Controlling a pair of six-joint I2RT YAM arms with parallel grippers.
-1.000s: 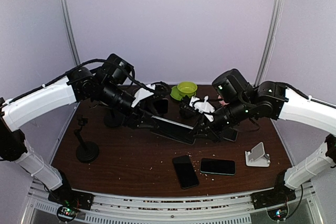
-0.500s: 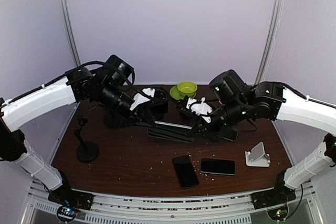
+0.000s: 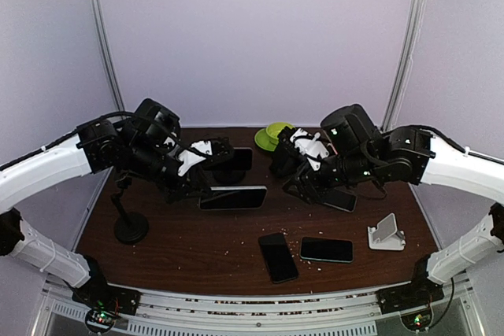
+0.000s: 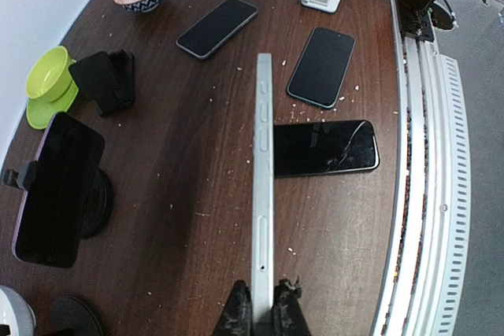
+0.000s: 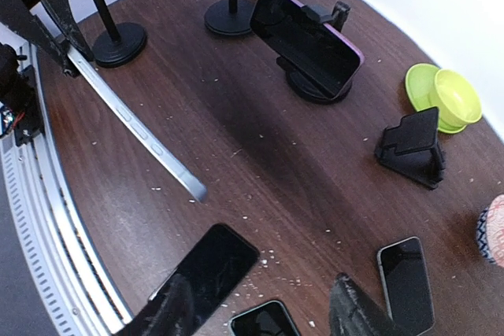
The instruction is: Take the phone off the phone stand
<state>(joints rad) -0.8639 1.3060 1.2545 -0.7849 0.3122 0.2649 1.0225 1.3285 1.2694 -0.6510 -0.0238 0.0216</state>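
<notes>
White-shelled on left arm (image 3: 47,171) and right arm (image 3: 466,166), black at joints and wrists; strung with black cables; green-lit on the right.

The premises were a robotics test cell: plain lilac wall panels (image 3: 252,37) and metal uprights (image 3: 101,29) enclosed a brown table (image 3: 197,245), with the left arm (image 3: 47,167) and right arm (image 3: 465,164) mounted at its slotted rail (image 3: 236,310).

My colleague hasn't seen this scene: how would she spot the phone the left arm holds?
Over the dark brown wooden table, left of centre, find the left arm's pincer. It pinches one end of a slim silver-edged phone, the only one in the air; the others lie flat or sit in a black stand.
</notes>
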